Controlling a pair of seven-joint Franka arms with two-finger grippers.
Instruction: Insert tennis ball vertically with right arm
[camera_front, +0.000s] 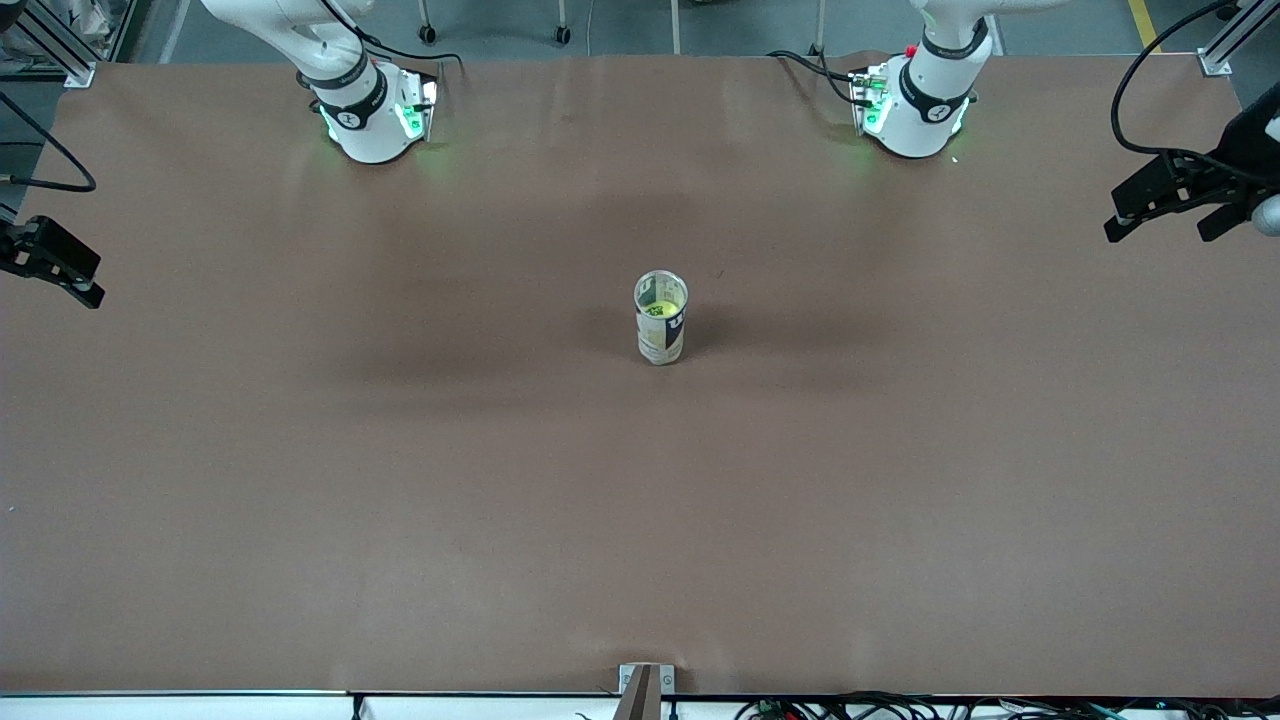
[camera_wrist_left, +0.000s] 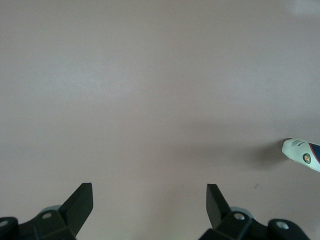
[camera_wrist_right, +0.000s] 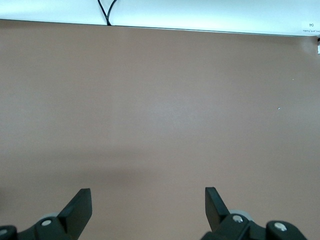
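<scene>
A clear tennis ball can (camera_front: 661, 338) stands upright in the middle of the table, its top open. A yellow-green tennis ball (camera_front: 659, 307) sits inside it. My right gripper (camera_front: 88, 290) is open and empty at the right arm's end of the table, well away from the can; in the right wrist view (camera_wrist_right: 148, 202) only bare table lies between its fingers. My left gripper (camera_front: 1160, 230) is open and empty at the left arm's end of the table. In the left wrist view (camera_wrist_left: 150, 200) the can (camera_wrist_left: 301, 154) shows at the picture's edge.
The brown table (camera_front: 400, 500) carries nothing else. Both arm bases (camera_front: 370, 115) (camera_front: 915, 105) stand along the edge farthest from the front camera. Cables (camera_front: 900, 708) and a small bracket (camera_front: 645, 685) lie at the edge nearest the front camera.
</scene>
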